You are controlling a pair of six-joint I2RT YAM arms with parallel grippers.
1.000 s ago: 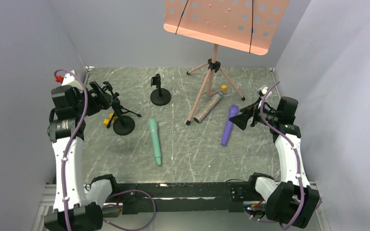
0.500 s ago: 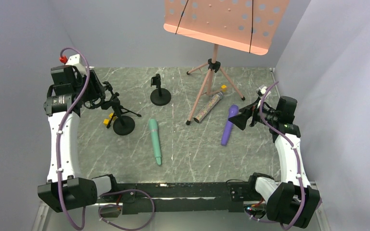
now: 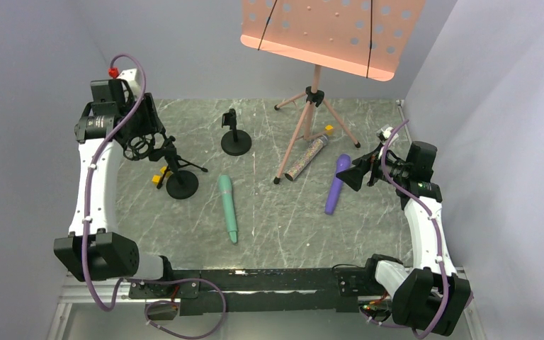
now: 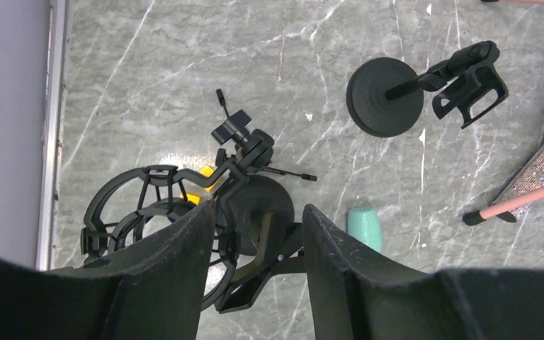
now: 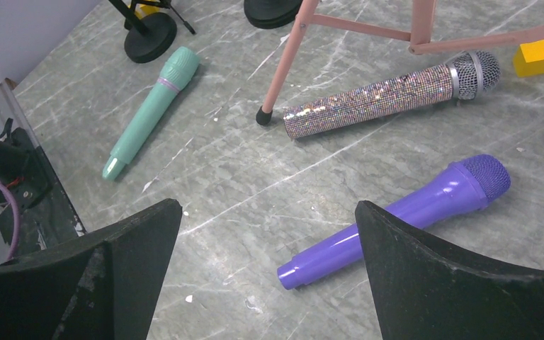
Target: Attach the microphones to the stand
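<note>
Three microphones lie on the table: mint green, purple and glittery silver-pink by a tripod leg. A black stand with a ring shock mount is at the left; a second black clip stand is further back. My left gripper is open and hovers over the shock mount, with the stand's base showing between its fingers. My right gripper is open and empty, just right of the purple microphone. The mint and glittery microphones lie beyond it.
A pink music stand on a tripod rises at the back middle. Small yellow blocks sit by the tripod and under the shock-mount stand. Grey walls close in the left, back and right.
My left arm has swung toward the back, turning its wrist more downward over the shock-mount stand. The right arm and the microphones have not moved.
</note>
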